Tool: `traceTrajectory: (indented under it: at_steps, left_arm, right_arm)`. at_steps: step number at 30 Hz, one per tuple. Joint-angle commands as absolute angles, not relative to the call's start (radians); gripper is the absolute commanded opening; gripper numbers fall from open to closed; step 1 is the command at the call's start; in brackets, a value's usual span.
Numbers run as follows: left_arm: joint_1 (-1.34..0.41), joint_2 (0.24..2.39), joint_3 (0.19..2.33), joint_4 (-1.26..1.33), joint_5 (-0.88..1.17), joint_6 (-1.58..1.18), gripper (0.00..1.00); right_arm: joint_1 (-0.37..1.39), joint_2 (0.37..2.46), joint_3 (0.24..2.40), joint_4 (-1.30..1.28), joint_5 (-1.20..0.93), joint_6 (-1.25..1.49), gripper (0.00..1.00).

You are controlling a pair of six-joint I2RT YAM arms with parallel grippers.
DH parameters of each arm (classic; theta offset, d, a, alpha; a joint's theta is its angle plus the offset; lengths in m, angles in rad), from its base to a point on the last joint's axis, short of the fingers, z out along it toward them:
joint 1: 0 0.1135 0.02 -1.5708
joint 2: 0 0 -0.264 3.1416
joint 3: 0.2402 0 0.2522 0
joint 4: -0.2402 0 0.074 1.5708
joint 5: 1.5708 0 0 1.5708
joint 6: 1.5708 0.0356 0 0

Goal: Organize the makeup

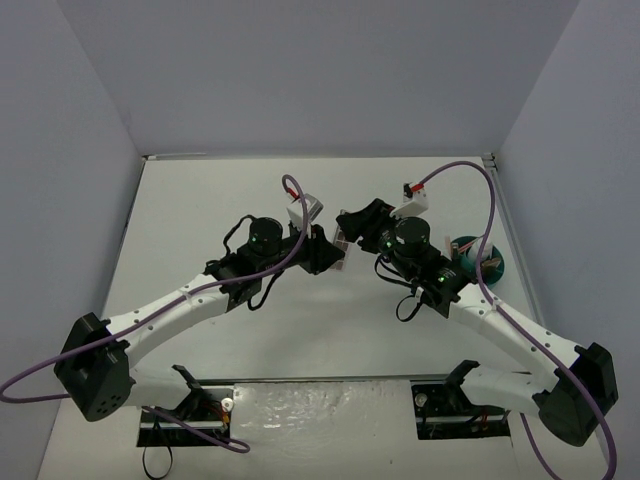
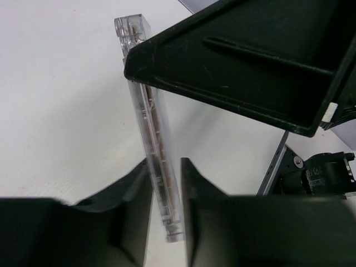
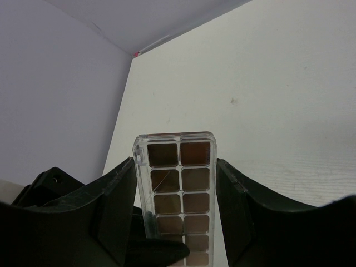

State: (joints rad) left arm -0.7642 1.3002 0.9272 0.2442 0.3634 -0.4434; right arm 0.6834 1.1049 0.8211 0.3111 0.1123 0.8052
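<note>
A flat clear palette (image 1: 341, 243) with brown pans is held off the table between my two grippers at the table's middle. My left gripper (image 1: 328, 250) is shut on its flat faces; in the left wrist view the palette (image 2: 150, 111) stands edge-on between my fingers (image 2: 165, 167). My right gripper (image 1: 353, 228) closes on its long edges; in the right wrist view the palette (image 3: 179, 183) faces me and both fingers lie against its sides (image 3: 175, 167). The other makeup is hidden, apart from a few pieces in the tub.
A round teal compartmented tub (image 1: 470, 248) stands at the right, beside my right forearm, with a few brown-pink pieces in it. Grey walls close in the white table at the left, back and right. Purple cables loop over both arms.
</note>
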Motion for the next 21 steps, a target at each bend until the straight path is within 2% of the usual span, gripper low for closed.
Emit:
traceTrajectory:
  at_steps: [1,2,6,9,15,17,21]
  left_arm:
    - [-0.770,1.290,0.999,0.327,0.371,-0.424,0.08]
    - [-0.770,1.292,0.999,0.327,0.371,-0.423,0.00]
    - [-0.772,1.287,1.000,0.320,0.368,-0.397,0.00]
    - [-0.773,1.285,0.999,0.315,0.364,-0.364,0.00]
    - [-0.775,1.259,0.959,0.336,0.362,-0.262,0.00]
    - [-0.775,1.243,0.934,0.340,0.358,-0.210,0.00]
    - [-0.775,1.220,0.900,0.332,0.344,-0.090,0.00]
  right_arm:
    - [0.693,1.089,0.831,0.396,0.110,0.791,0.00]
    - [0.693,1.087,0.830,0.392,0.111,0.785,0.00]
    - [0.692,1.075,0.832,0.350,0.123,0.765,0.02]
    - [0.693,1.058,0.844,0.307,0.132,0.731,0.21]
    - [0.690,1.017,0.913,0.135,0.159,0.623,0.66]
    - [0.686,1.010,0.957,0.055,0.154,0.577,0.76]
    - [0.657,1.005,1.031,-0.088,0.090,0.511,0.87]
